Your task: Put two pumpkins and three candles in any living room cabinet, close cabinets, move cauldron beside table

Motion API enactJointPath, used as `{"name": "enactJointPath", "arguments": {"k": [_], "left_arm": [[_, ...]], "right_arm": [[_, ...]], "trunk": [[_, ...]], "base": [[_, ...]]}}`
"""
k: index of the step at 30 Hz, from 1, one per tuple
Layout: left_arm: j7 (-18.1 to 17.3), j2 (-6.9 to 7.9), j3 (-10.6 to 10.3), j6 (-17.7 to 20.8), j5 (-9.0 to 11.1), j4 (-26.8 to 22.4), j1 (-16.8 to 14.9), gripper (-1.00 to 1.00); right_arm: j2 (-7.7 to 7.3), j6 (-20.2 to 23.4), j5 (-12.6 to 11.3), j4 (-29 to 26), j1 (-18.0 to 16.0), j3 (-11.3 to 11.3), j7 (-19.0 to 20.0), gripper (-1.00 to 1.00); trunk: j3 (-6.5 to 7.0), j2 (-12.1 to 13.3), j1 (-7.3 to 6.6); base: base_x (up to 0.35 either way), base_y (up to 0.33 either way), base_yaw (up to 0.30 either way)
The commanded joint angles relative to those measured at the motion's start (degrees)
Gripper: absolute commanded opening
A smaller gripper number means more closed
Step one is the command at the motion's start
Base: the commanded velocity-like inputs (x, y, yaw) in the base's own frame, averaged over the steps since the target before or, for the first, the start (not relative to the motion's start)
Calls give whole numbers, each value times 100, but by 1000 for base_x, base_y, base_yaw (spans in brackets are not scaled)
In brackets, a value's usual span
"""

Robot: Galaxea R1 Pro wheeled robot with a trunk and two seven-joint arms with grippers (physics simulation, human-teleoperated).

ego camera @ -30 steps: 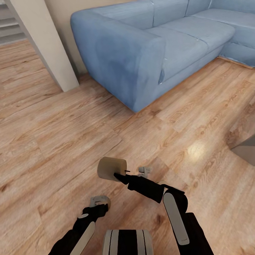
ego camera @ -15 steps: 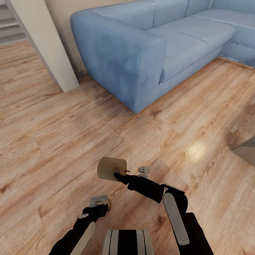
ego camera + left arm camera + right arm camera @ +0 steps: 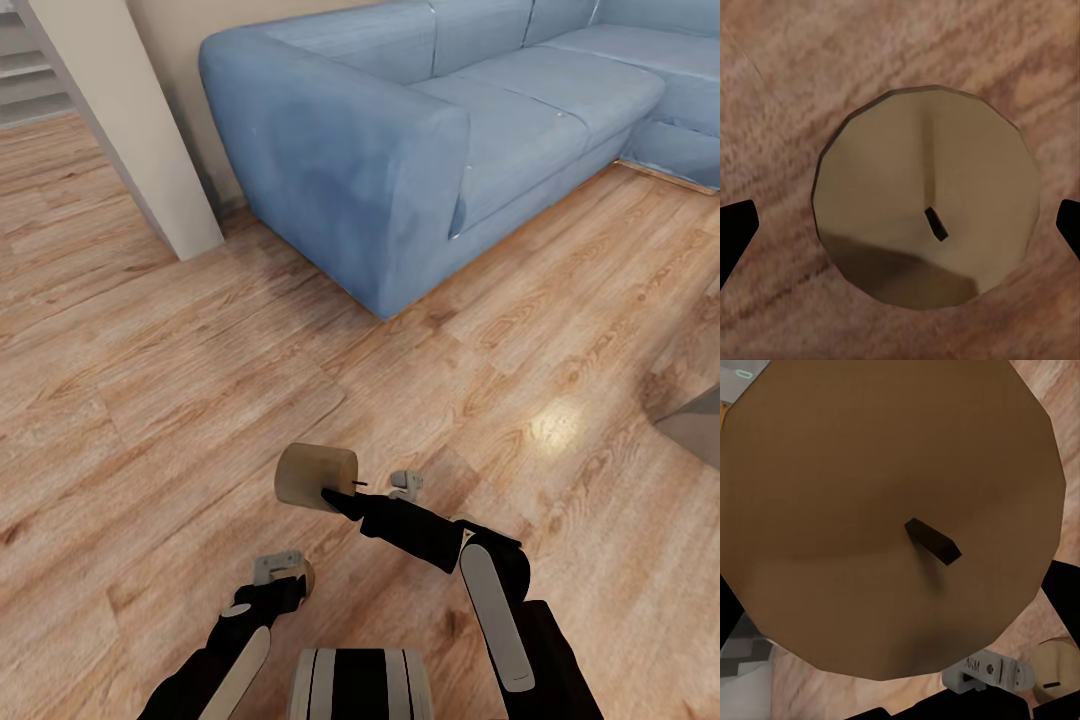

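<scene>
A tan, squat candle with a short dark wick lies on its side in my right gripper, which is shut on it above the wooden floor; its wick end looms large in the right wrist view. A second candle stands on the floor straight under my left gripper, whose dark fingertips stand wide apart on either side of it, open. In the head view that candle peeks out beside the left gripper. No pumpkins, cabinet or cauldron are in view.
A large blue corner sofa fills the far side. A beige wall end stands at the far left with stairs behind it. A grey object's corner pokes in at the right edge. Wooden floor stretches to the left.
</scene>
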Motion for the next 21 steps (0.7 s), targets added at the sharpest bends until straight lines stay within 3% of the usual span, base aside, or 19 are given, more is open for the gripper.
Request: {"name": "enactJointPath", "arguments": {"k": [1, 21], "left_arm": [[55, 7, -23, 8, 53, -9, -4, 100], [50, 11, -53, 9, 37, -1, -4, 100]], "right_arm": [[3, 30, -1, -3, -2, -7, 17, -100], [3, 30, -1, -3, -2, -7, 17, -100]], "trunk": [[-3, -1, -1], [-3, -1, -1]], "base": [[0, 0, 0], [24, 0, 0]]}}
